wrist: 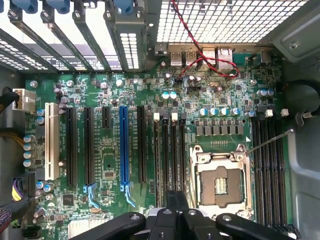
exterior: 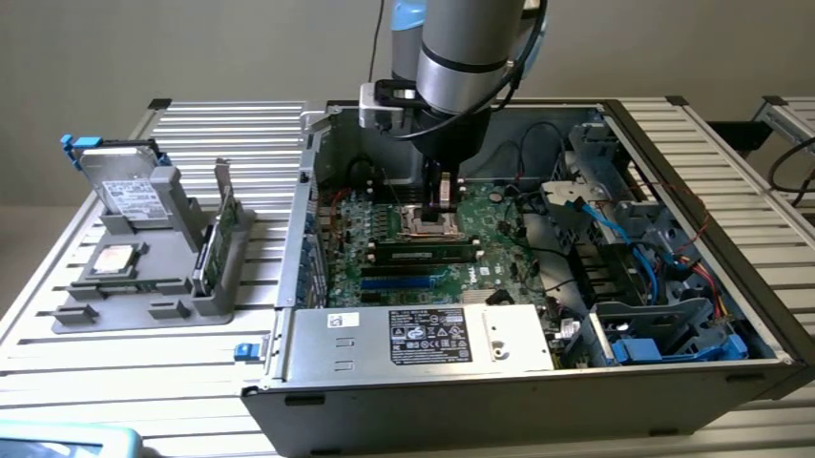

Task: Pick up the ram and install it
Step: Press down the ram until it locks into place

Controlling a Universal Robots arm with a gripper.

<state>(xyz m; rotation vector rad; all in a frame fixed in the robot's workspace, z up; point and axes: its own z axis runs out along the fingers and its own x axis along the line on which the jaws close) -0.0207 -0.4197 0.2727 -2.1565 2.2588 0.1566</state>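
Since my gripper point(exterior: 442, 215) is pressed fully together with nothing pinched in it, I'd say I'm at the push-it-home bit rather than the carrying bit. It hangs inside the open computer case point(exterior: 510, 405), low over the middle of the motherboard point(wrist: 107, 150), right by the processor socket point(wrist: 218, 182). The ram point(exterior: 427, 254) looks to be standing on edge in one of the long black slots just beside that socket, between it and the blue slot point(wrist: 123, 145), with its pale label showing. I honestly can't tell whether it's clicked all the way down or just resting in the slot, or whether I'm touching its top edge.

How I'd do this well, fwiw:
- Come straight down on the stick's top edge with no sideways lean. I reckon a thin board like that tilts or flexes if pushed off-centre.
- Keep the tool lined up along the stick, not across it.
- Go gentle and even, and watch the little pale clips point(wrist: 174, 116) at the slot ends. Those snapping in would be the real sign.
- Mind the socket next door. It looks uncovered and wouldn't like a stray bump.
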